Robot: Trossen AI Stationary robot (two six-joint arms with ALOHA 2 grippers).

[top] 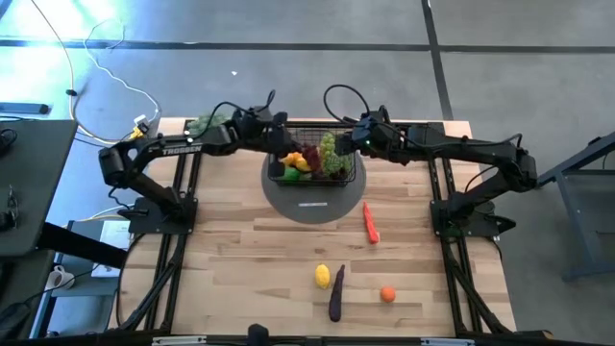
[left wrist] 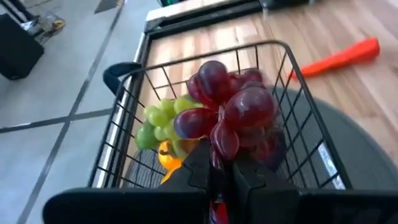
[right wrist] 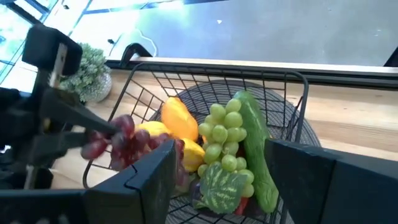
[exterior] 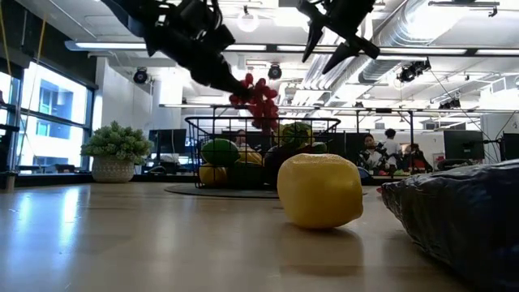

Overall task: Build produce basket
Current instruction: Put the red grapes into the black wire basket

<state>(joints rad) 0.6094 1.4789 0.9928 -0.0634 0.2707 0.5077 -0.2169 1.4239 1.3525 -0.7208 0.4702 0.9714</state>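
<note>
Hanging over the basket [top: 312,163] at the table's far middle, the left gripper [left wrist: 219,171] is clamped on a red grape bunch [left wrist: 230,115], held above the produce already inside: green grapes [right wrist: 225,134], cucumber [right wrist: 254,149], mango [right wrist: 179,119]. Right gripper [right wrist: 217,168] hovers just right of the basket, jaws apart, holding nothing. Carrot [top: 371,223], lemon [top: 323,277], eggplant [top: 336,293] and an orange fruit [top: 387,294] lie on the near table [top: 240,250].

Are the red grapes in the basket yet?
Not yet: the left gripper holds the red grapes above the basket.
</note>
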